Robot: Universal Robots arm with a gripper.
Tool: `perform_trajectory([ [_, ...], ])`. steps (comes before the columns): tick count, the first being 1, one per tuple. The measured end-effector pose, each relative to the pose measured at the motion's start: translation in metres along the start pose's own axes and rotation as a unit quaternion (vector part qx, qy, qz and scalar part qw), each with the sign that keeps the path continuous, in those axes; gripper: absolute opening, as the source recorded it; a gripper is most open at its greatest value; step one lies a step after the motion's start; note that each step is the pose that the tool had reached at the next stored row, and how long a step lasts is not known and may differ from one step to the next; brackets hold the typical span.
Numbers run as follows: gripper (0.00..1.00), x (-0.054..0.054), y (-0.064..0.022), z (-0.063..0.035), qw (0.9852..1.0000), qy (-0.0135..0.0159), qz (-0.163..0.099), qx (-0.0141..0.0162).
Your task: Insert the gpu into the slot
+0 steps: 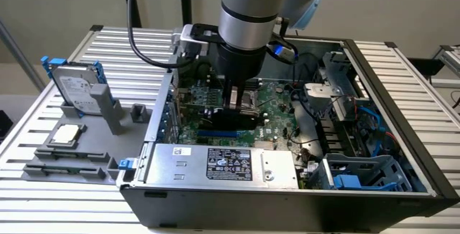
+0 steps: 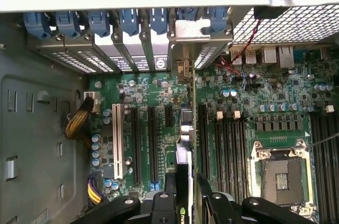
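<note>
The claw [image 1: 236,106] of the grey robot arm [image 1: 248,13] is seen lowered into the open black computer case [image 1: 287,212], which is stood on the slatted metal desk [image 1: 64,201]. The claw is closed on the gpu [image 1: 234,119], a small flat black rectangular card with a glossy face. The gpu is held upright over the green motherboard [image 1: 277,112].

The slot [image 1: 219,135], a long narrow bright-blue plastic connector strip, is seen in the exterior view just beneath the gpu's lower edge. It lies on the side nearer the silver power supply box [image 1: 223,164]. Whether the gpu's edge is touching the slot cannot be told.

In the wrist view the gpu [image 2: 185,128] is shown edge-on, clamped between the two black fingers [image 2: 214,203]. It is placed between the long black expansion connectors [image 2: 152,144] and the parallel black memory slots [image 2: 222,150]. The square silver processor socket [image 2: 280,176] is found beyond those.

At the exterior view's left, a grey hard drive with blue rails [image 1: 75,88] is stood upright on the desk, well apart from the case.
</note>
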State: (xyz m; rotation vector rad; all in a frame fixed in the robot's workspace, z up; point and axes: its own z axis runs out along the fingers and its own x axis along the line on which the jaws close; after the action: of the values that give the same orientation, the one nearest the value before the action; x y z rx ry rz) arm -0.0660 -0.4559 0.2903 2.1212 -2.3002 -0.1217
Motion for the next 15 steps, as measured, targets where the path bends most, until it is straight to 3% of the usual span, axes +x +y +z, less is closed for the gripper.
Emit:
perform_trajectory([
  [4, 0.26, 0.0001, 0.0006, 0.0017, 1.0000, -0.0021, 0.002, -0.0003],
  [11, 0.26, 0.0002, 0.0012, 0.0023, 1.0000, -0.0022, 0.002, -0.0004],
  [15, 0.26, 0.0005, 0.0016, 0.0037, 1.0000, -0.0020, 0.002, -0.0021],
])
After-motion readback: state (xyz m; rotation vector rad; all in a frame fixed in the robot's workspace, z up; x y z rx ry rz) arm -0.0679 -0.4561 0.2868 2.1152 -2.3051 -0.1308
